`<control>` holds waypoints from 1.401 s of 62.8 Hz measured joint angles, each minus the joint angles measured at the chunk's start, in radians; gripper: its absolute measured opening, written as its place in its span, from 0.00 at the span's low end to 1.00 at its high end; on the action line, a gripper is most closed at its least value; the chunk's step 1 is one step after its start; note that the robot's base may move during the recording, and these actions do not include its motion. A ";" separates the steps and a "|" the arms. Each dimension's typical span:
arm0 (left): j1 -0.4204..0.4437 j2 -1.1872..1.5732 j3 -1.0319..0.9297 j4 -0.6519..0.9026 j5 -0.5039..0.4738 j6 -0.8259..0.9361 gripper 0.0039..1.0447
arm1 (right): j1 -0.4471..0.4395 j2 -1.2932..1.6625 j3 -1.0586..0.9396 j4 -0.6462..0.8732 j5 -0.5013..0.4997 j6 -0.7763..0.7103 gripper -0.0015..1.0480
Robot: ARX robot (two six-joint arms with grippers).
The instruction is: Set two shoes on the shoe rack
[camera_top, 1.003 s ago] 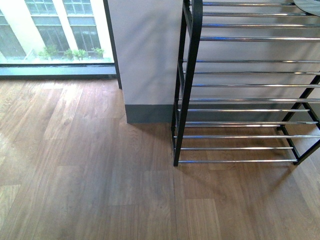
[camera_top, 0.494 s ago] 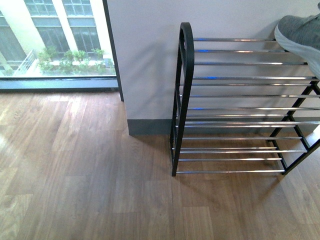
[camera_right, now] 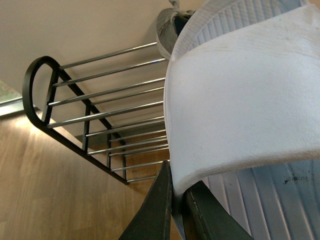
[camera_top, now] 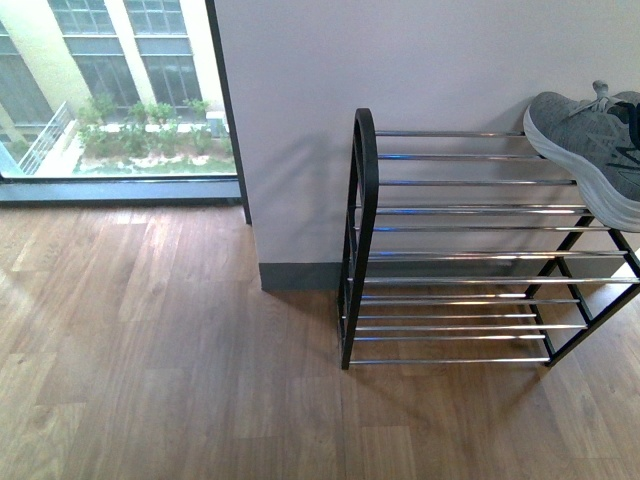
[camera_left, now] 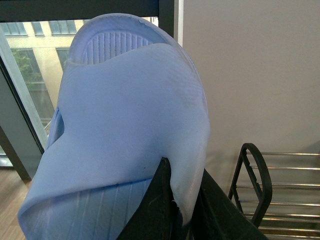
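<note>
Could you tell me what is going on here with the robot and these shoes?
Each arm is holding a pale blue slide: the left gripper is clamped on the strap edge of one slide, and the right gripper on the other slide. Neither is on the shoe rack yet. A grey sneaker already sits on the rack's top tier, against the wall.

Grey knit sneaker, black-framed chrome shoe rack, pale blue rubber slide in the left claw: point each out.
grey knit sneaker (camera_top: 585,140), front view, on its knit upper.
black-framed chrome shoe rack (camera_top: 365,180), front view, on its rounded side frame.
pale blue rubber slide (camera_left: 130,130), left wrist view, on its strap.
</note>
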 joint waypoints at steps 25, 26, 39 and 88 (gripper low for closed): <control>0.000 -0.001 0.000 0.000 0.000 0.000 0.04 | 0.000 0.000 0.000 0.000 0.000 0.000 0.02; 0.000 -0.001 0.000 0.000 0.000 0.000 0.04 | 0.000 0.000 0.000 0.000 0.000 0.000 0.02; 0.001 0.000 0.000 0.000 0.000 0.000 0.04 | 0.002 0.001 0.000 0.000 0.000 0.000 0.02; 0.001 -0.001 0.000 0.000 -0.002 0.000 0.04 | 0.592 0.375 0.393 -0.002 0.219 0.296 0.02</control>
